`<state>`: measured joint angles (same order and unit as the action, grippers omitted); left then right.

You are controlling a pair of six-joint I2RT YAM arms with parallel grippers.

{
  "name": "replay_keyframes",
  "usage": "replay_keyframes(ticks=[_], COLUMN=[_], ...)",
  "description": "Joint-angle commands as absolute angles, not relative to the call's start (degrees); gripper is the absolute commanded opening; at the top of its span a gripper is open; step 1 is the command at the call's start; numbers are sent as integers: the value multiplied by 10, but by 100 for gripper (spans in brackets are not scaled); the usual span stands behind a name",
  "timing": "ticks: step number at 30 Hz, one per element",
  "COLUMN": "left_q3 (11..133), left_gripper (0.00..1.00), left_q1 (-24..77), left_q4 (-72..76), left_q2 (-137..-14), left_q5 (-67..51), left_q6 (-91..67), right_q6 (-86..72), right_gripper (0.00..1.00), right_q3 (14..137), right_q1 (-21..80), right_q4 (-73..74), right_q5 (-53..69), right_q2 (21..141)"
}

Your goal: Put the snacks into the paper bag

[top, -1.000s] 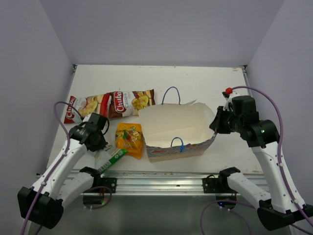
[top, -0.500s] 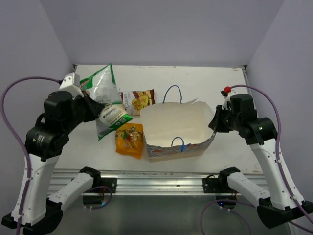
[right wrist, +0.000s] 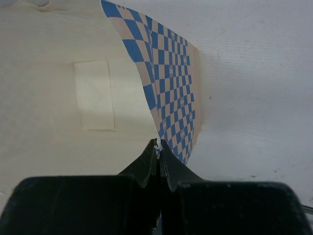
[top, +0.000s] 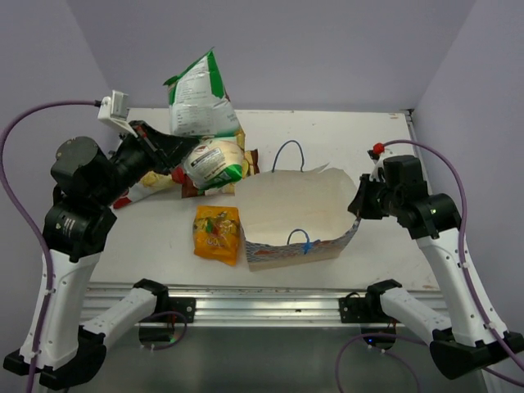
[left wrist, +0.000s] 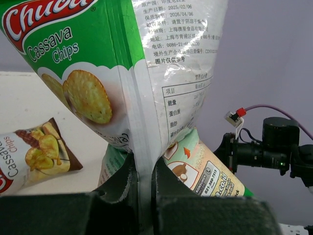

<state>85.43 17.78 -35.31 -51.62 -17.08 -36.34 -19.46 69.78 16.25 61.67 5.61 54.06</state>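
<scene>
From above we see the left gripper (top: 169,152) high over the table (top: 352,139). Its fingers are clamped on the green-and-white chip bag (top: 196,94), which stands in the air left of the paper bag (top: 286,209). Only the left wrist view shows the pinch (left wrist: 142,169) itself, with both fingers squeezed on the bag's back seam. Behind them sits a green-and-cream wrapper (left wrist: 205,169), which is the lower end of the same bag.

The left arm hides most of the red bag (top: 147,185). The raised bag covers much of the brown-and-white bag (top: 248,160), which the wrist view shows lying flat (left wrist: 36,156). The orange packet (top: 217,233) lies just beside the paper bag's left wall.

At the right, the right gripper (top: 360,205) meets the paper bag's right edge. Its wrist view shows the fingers (right wrist: 159,147) closed tight on the checked wall (right wrist: 171,83).
</scene>
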Motion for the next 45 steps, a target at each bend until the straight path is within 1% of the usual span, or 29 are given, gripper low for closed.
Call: replay_keyframes(ticks=[1, 2, 5, 7, 8, 9, 10, 12, 13, 16, 26, 33, 34, 36, 37, 38, 41, 45], left_q3=[847, 844, 845, 838, 840, 844, 849, 859, 858, 834, 717, 700, 704, 713, 725, 732, 757, 775], left_gripper=[0, 0, 0, 0, 0, 0, 0, 0, 0, 0, 0, 0, 19, 43, 66, 70, 77, 77], left_q1=[183, 187, 222, 272, 295, 350, 379, 439, 452, 464, 468, 483, 484, 492, 497, 510, 534, 545], left_q4=[-217, -196, -196, -185, -185, -188, -198, -206, -209, -215, -200, -220, -218, -217, -221, -224, -248, -278], left_q2=[-526, -533, -553, -562, -576, -585, -594, -611, -611, -598, -604, -601, -604, -608, -613, -614, -622, -616], left_q5=[-230, -235, -210, -197, -164, -141, -102, -76, -49, -23, -35, -17, -23, -26, -14, -7, 25, 54], left_q6=[-396, -404, -392, -381, -366, -356, -346, -330, -326, -314, -296, -276, -272, -267, -264, -260, -249, -250], right_q6=[-192, -192, -194, -194, -194, -195, -195, -196, -196, -196, -197, -199, -199, -199, -200, -200, -200, -200], right_gripper=[0, 0, 0, 0, 0, 0, 0, 0, 0, 0, 0, 0, 0, 0, 0, 0, 0, 0], right_q3=[701, 700, 702, 702, 703, 704, 707, 711, 711, 709, 699, 698, 698, 697, 697, 697, 697, 699], right_q1=[165, 165, 166, 166, 166, 166, 166, 167, 167, 167, 168, 167, 167, 167, 167, 167, 168, 167], right_q4=[599, 599, 599, 599, 599, 599, 600, 603, 604, 607, 600, 601, 602, 602, 601, 602, 603, 604], right_q5=[62, 62, 58, 55, 55, 53, 52, 49, 47, 42, 40, 35, 35, 34, 34, 34, 33, 31], right_q2=[541, 541, 542, 544, 545, 545, 546, 546, 545, 541, 543, 540, 541, 541, 541, 541, 541, 540])
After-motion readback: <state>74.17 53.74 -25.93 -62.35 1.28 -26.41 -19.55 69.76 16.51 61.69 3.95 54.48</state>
